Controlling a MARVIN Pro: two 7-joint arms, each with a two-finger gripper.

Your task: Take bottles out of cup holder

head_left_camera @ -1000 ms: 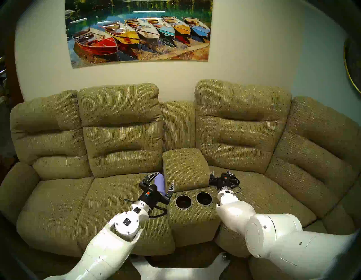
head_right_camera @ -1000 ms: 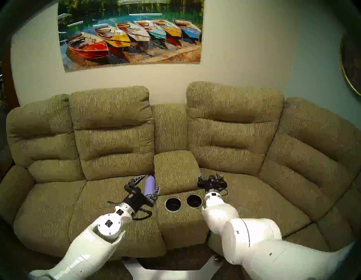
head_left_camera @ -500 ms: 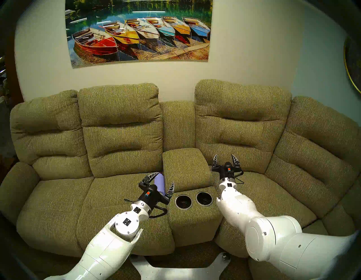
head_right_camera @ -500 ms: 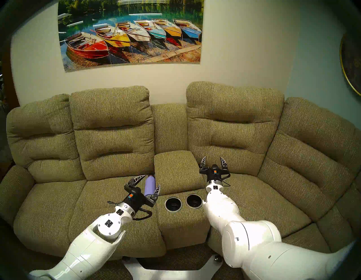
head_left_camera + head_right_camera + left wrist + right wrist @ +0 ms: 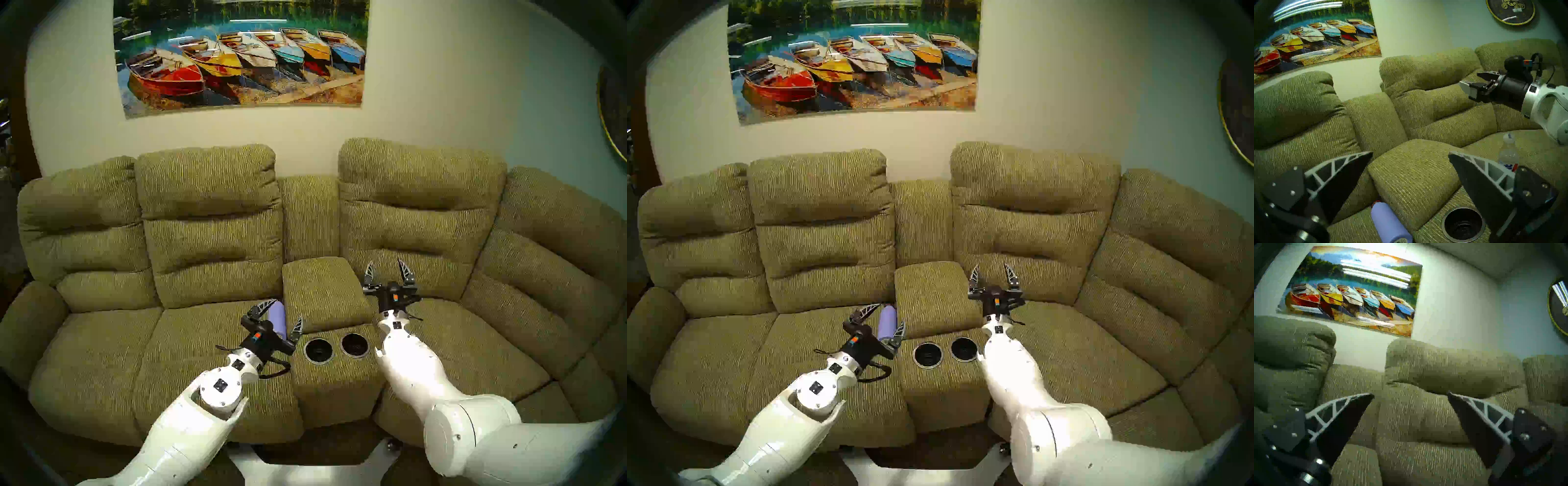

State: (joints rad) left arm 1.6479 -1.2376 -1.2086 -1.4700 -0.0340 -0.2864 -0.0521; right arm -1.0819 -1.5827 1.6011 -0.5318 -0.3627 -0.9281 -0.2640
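Wells of the cup holder (image 5: pixel 318 350) (image 5: pixel 355 344): both stand empty, black inside with silver rims, side by side in the olive-green console (image 5: pixel 336 376) of the sofa (image 5: pixel 210 237).

You have the lavender flask (image 5: pixel 279 318) lying on its side on the seat cushion, tucked against the console's left flank, its cap end pointing toward the backrest. In the left wrist view its body (image 5: pixel 1390 224) runs between the fingers, below them, and touches neither.

You see the clear plastic bottle (image 5: pixel 1508 153) only in the left wrist view: upright on the seat cushion right of the console, white cap up, red-white-blue label partly hidden behind the finger.

Left gripper (image 5: pixel 282 317): fingers spread wide, holding nothing, hovering level over the flask and just beside the left well.

Right gripper (image 5: pixel 387 271): fingers spread wide, holding nothing, tilted upward toward the backrest, above the seat right of the padded armrest (image 5: pixel 322 288). Your right wrist view shows only backrest fabric between the fingers (image 5: pixel 1349 414).

Boat painting (image 5: pixel 241 57) on the wall above.
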